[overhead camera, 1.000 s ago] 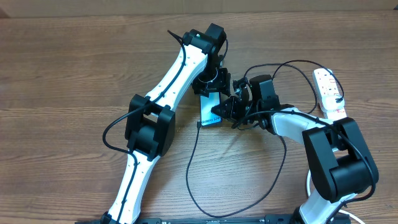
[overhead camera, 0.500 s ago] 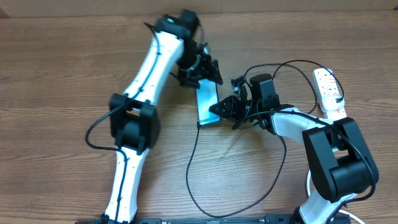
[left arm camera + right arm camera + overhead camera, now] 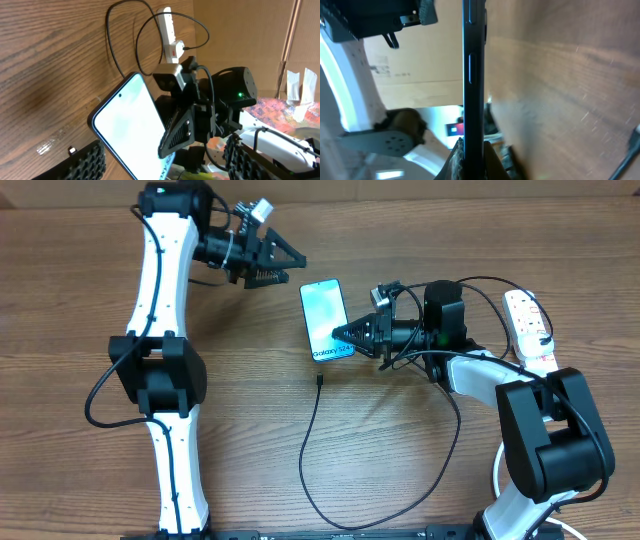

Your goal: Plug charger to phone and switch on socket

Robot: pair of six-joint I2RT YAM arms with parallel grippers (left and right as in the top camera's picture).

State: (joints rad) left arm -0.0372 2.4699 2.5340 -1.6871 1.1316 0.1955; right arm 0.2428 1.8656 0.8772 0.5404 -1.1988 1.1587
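Above counter (image 3: 90, 460), near centre: phone (image 3: 322, 310) clamped at its right edge by right hand (image 3: 348, 335); long axis far-to-near, lower end just beyond charger (image 3: 318, 380) connector, lying loose. Left hand (image 3: 285, 268) spread apart, empty, well away up-left, so farther.

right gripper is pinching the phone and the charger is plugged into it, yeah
Not plugged in. The right gripper does pinch the phone, but the charger lies on the table, its connector apart from the phone, as the overhead view shows.

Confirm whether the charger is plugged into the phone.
Unplugged: the charger's free end lies on the table, apart from the phone.
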